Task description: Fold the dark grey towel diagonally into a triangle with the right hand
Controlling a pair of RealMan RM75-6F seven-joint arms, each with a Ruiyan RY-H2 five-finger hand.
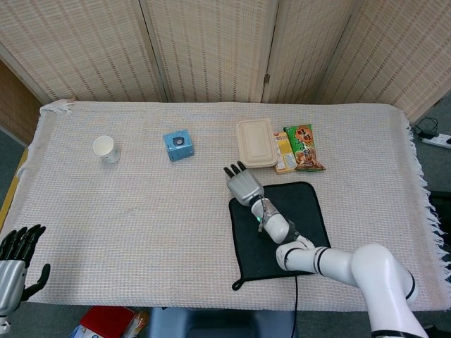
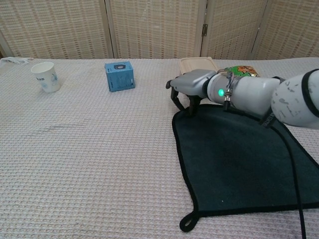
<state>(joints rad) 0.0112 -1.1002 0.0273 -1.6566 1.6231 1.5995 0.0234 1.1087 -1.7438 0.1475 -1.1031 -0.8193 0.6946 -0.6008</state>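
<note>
I am seeing the right hand's fingers (image 2: 175, 95) curling downward, their tips coming down at the far left corner of the dark grey towel (image 2: 239, 159); whether they are pinching the cloth or only touching it, I cannot tell. The right hand (image 1: 243, 185) is sitting just right of centre in the head view, palm down, with the white forearm running off to the lower right of the frame. A green light is glowing at the wrist (image 2: 220, 92).

The towel is lying flat on the counter (image 1: 141, 225), right of centre and toward the near edge, unfolded, with its hanging loop (image 2: 187, 222) at the near left corner.

The left hand (image 1: 15, 264) is hanging at the lower left corner of the head view, off the counter's edge, fingers apart and holding nothing.

Beyond the towel I am noting a beige lidded container (image 1: 255, 143) and a green snack packet (image 1: 304, 147) just right of it. A blue box (image 1: 178, 145) is standing further left, and a white paper cup (image 1: 106, 148) is standing well apart toward the left of the frame.
</note>
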